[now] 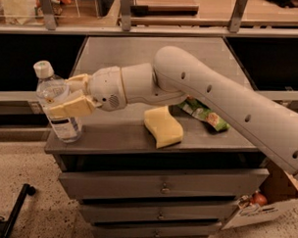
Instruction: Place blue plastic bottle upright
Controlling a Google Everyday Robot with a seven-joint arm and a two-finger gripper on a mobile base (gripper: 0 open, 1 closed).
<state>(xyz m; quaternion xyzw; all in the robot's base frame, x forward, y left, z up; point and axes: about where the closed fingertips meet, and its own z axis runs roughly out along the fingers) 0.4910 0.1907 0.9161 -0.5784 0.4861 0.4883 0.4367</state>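
Observation:
The blue plastic bottle (56, 108) is a clear, faintly bluish water bottle with a white cap and a pale label. It stands nearly upright, tilted slightly left, at the front left corner of the grey cabinet top (119, 132). My gripper (66, 96) reaches in from the right and its cream fingers (73, 106) are opening around the bottle's middle, one in front and one behind. The bottle's base rests on or just above the top; I cannot tell which.
A yellow sponge (162, 127) lies at the front middle of the cabinet top. A green snack bag (204, 114) lies behind my arm to the right. Drawers are below. A cardboard box (263, 203) sits on the floor at right. A shelf rail runs behind.

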